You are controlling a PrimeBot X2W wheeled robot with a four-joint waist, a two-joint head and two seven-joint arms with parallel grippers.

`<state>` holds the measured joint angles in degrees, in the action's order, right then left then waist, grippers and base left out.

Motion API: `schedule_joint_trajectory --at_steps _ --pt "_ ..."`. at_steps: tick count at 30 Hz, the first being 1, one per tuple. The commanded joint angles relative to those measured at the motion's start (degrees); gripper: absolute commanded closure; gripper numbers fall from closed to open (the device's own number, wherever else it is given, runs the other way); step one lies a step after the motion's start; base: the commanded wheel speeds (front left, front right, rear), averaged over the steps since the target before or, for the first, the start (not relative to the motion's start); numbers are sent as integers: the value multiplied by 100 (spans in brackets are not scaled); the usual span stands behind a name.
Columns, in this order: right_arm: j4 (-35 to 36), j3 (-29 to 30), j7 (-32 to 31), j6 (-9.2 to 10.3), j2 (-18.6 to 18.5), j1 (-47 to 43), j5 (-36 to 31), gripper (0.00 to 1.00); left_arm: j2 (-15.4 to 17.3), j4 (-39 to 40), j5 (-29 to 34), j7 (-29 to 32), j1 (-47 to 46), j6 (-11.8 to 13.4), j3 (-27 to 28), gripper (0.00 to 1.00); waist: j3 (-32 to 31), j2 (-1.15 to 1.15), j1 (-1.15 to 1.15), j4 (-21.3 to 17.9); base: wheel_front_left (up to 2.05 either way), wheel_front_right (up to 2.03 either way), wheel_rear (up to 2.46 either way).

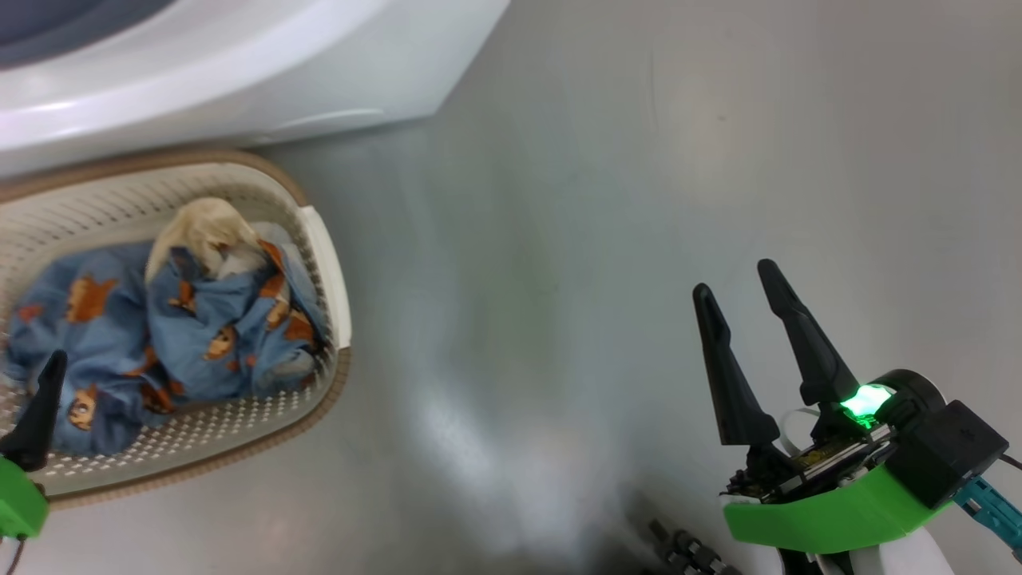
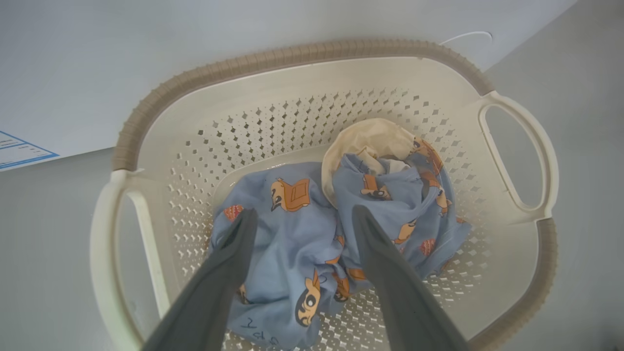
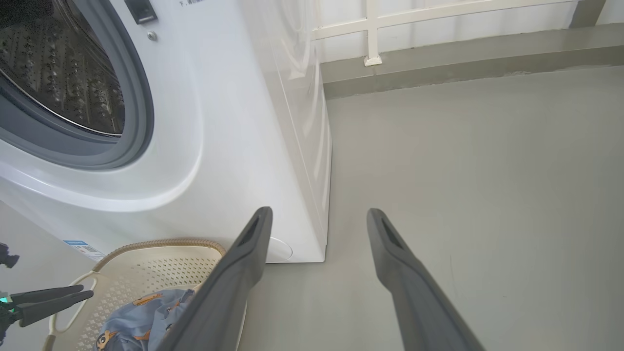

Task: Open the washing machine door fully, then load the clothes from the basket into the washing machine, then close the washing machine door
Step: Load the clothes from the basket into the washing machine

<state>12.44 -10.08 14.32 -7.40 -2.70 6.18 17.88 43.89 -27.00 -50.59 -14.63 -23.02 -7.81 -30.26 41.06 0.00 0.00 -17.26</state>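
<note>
Blue clothes partly hide basket floor | washing machine drum cut off

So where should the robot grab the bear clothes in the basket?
At the raised bunched fold of the bear-print clothes, straight down from above with the open left gripper: the basket walls block the sides, and that bunch sticks up.

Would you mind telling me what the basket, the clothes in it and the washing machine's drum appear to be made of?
The basket looks like moulded cream plastic, matte, judging by its punched holes; its brown rim only imitates weave. The clothes seem to be soft, thin cloth, creased and printed. The drum looks like shiny perforated steel.
</note>
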Motion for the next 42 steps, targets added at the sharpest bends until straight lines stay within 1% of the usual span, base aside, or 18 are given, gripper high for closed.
schedule_joint_trajectory --at_steps 1,2,10,16,20,23,27,30,31,33,34,39,42 --pt "178 -169 68 -9 -18 18 51 0 327 -99 92 -37 -205 32 71 0 354 0 0 -222 0 0 0" --pt "178 -169 68 -9 -18 18 51 0 327 -99 92 -37 -205 32 71 0 354 0 0 -222 0 0 0" --pt "329 -362 68 -9 -18 -58 262 0 515 -870 407 -37 -775 32 -479 0 650 0 0 -571 0 0 0" --pt "451 -490 68 -9 -18 -161 378 0 594 -1424 580 -30 -1170 32 -760 0 799 0 0 -809 0 0 0" --pt "520 -554 68 -9 -18 -226 438 0 642 -1834 667 115 -1402 32 -941 0 873 0 0 -949 0 0 0" --pt "550 -551 68 -9 -18 -279 469 0 633 -1942 665 229 -1516 32 -1121 0 890 0 0 -1003 0 0 0" --pt "570 -566 68 -9 -18 -316 491 0 595 -2146 662 545 -1626 32 -1342 0 888 0 0 -1046 0 0 0" --pt "604 -587 68 -9 -18 -322 509 0 569 -2216 624 606 -1683 32 -1435 0 910 0 0 -1065 0 0 0" --pt "614 -596 68 -9 -18 -322 509 0 559 -2229 604 616 -1698 32 -1459 12 921 0 0 -1070 0 0 0" --pt "631 -611 68 -9 -18 -319 504 0 551 -2243 568 628 -1727 32 -1511 97 947 0 0 -1076 0 0 0" --pt "636 -613 68 -9 -18 -318 502 0 551 -2238 552 634 -1738 32 -1544 100 960 0 0 -1077 0 0 0" --pt "602 -569 68 -9 -18 -284 496 0 562 -2166 458 514 -1792 32 -1738 100 959 0 0 -1030 0 0 0" --pt "565 -527 68 -9 -18 -249 491 0 503 -2117 361 404 -1767 32 -1824 100 850 0 0 -962 0 0 0"
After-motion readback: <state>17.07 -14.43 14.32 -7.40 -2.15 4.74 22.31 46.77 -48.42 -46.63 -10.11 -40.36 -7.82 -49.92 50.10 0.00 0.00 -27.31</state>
